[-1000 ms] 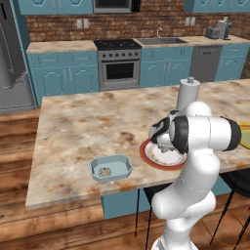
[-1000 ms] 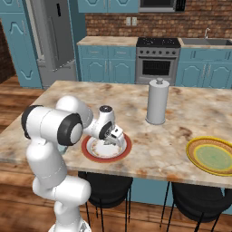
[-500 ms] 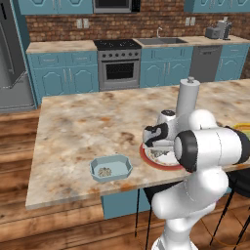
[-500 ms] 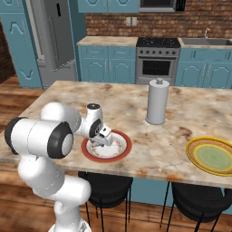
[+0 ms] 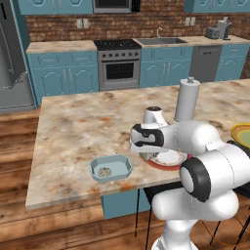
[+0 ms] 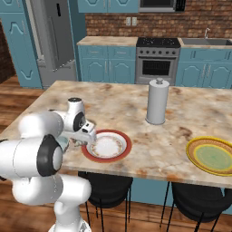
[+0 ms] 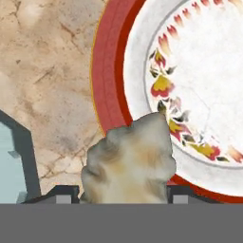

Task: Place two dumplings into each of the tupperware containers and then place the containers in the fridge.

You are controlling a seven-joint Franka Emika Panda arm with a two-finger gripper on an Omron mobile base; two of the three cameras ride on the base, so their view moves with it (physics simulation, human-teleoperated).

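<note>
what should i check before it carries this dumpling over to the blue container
1. Dumpling sits between the gripper fingertips: ok.
2. Dumpling lifted clear of the red-rimmed plate: cannot tell, it overlaps the rim in the hand view.
3. Pale blue tupperware container stands on the counter to the plate's left, within a short sweep: ok.
4. Container has room: ok, one dumpling lies inside.
5. Path between plate and container free of things: ok.
6. Tall grey canister stands behind the plate, away from the path: ok.
</note>
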